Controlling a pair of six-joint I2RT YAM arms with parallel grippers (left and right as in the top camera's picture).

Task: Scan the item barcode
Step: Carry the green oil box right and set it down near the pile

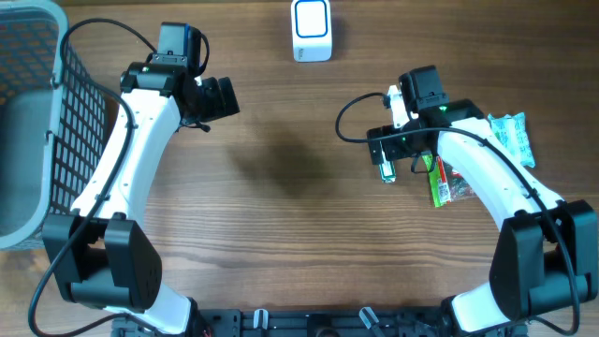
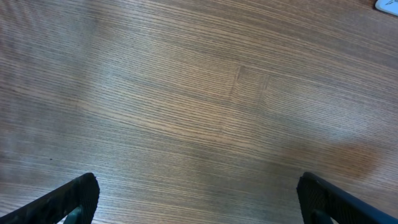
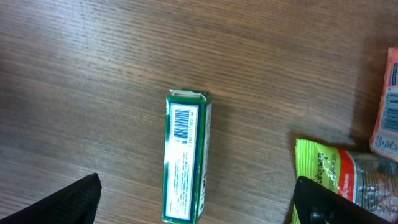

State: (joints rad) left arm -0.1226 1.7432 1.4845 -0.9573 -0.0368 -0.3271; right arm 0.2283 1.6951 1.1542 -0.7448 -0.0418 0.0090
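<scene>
Box [image 3: 185,155] lies loose on the table [image 3: 93,68], barcode up, well off from the scanner [image 1: 311,30], under the right gripper [image 3: 199,202], jaws wide and empty. Left gripper [image 2: 199,202] gapes empty too. A grab across the barcode end could hide it from the scanner.

Barcode [image 3: 182,122] on green box [image 3: 185,180], print illegible
</scene>
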